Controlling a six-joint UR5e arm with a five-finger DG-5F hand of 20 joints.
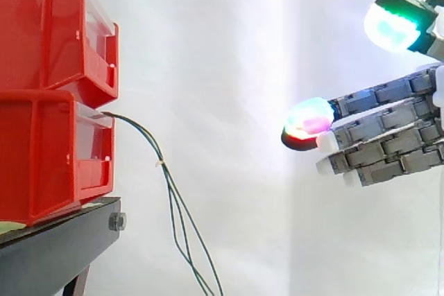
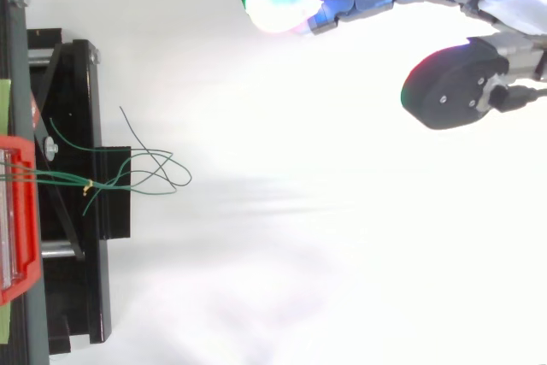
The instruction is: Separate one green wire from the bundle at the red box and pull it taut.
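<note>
Fingers straight and loosely spread, the hand comes in from 3 o'clock in the side view and holds nothing. Its thumb is raised well apart from the fingers, so the grasp stands wide. The leading fingertip points toward 9 o'clock across bare white curtain.

From that fingertip the green wires lie at about 8 to 9 o'clock, well apart from it and a little lower. From above they lie at about 8 o'clock from the hand. My reading is that the coming move is a long reach that way, with the fingers then closing across the strands and not along them.

The wires are thin and dark green. They leave the mouth of the lower red box heading toward 3 o'clock, then droop, so their long axis runs from 11 down to 5 o'clock. A small pale tie gathers them just below the bend. Under it they part into separate slack strands, which from above loop and cross one another. None looks taut.

A second red box sits on the lower one, and both rest on a black stand.
</note>
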